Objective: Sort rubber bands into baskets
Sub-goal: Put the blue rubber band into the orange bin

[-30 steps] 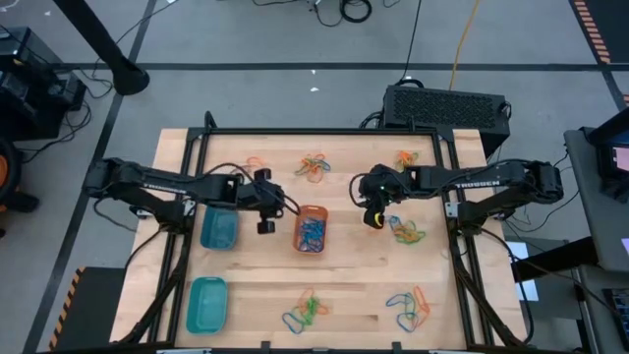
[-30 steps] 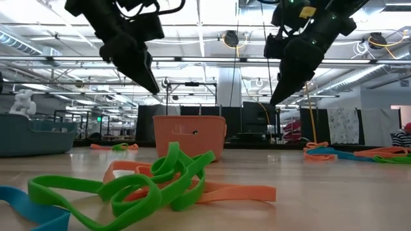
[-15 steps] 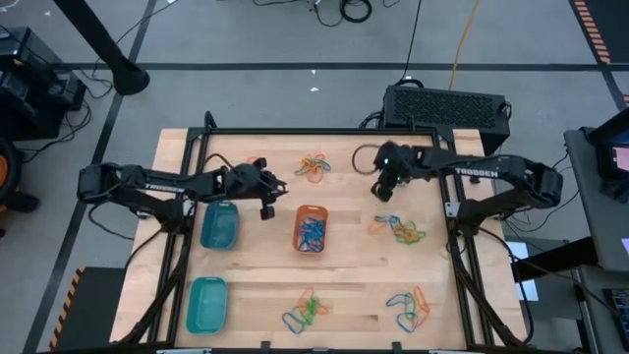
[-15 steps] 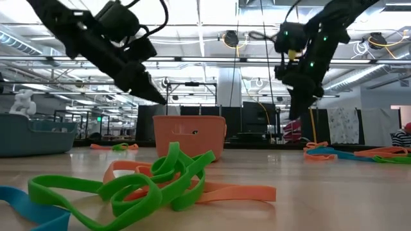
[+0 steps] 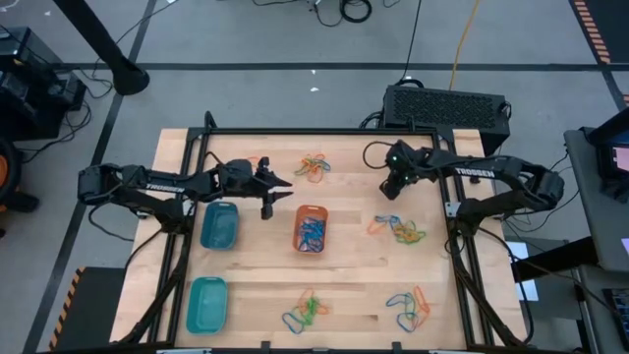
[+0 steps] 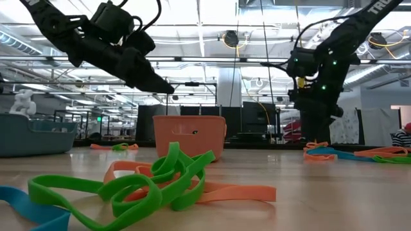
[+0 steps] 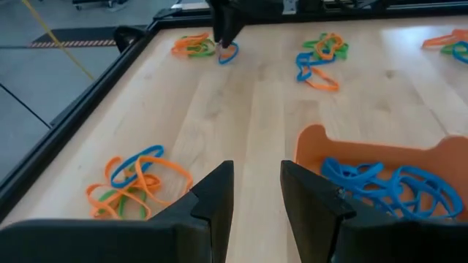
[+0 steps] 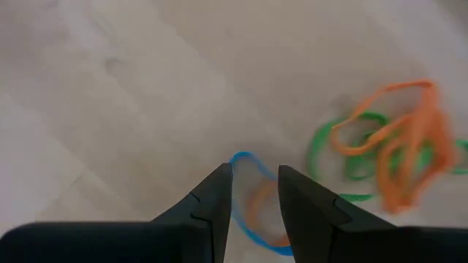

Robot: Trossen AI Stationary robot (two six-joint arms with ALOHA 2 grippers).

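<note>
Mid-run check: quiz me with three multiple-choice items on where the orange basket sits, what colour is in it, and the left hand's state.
1. The orange basket sits: A) mid-table, between the two arms; B) at a table corner; C) inside a teal basket.
2. The rubber bands in it are: A) green; B) blue; C) yellow.
3. The left hand is: A) shut on a band; B) open and empty; C) down in a basket.
Answers: 1 A, the high view shows it centred between both arms. 2 B, only blue loops show inside. 3 B, its wrist view shows a clear gap between the fingers.
</note>
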